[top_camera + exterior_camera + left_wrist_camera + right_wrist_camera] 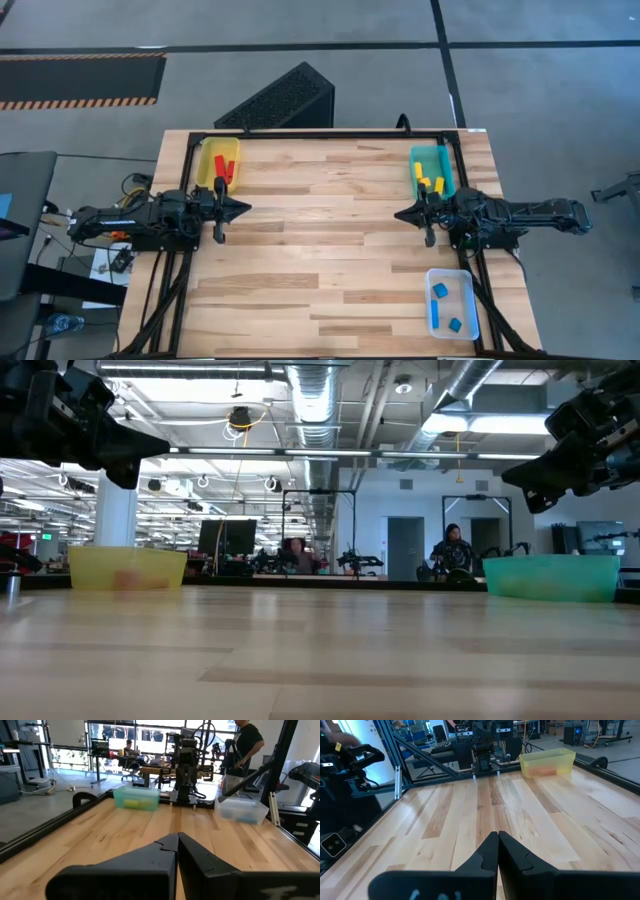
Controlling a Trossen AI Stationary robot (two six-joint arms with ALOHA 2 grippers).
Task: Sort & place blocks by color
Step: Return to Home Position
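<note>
The blocks lie in three trays. Red blocks (224, 168) sit in the translucent yellow tray (207, 160) at the far left; yellow blocks (430, 180) sit in the teal tray (432, 152) at the far right; blue blocks (445, 305) sit in the clear tray (462, 285) at the near right. My left gripper (244, 209) is shut and empty, held above the table near the left edge, just nearer than the yellow tray. My right gripper (400, 214) is shut and empty, near the right edge beside the teal tray. The fingertips of both meet in the wrist views (177, 836) (498, 834).
The wooden table top (330, 230) between the two grippers is bare. A black frame rail (330, 134) runs along the far edge, with a dark perforated box (280, 100) behind it. People and workbenches (452, 550) show in the room beyond.
</note>
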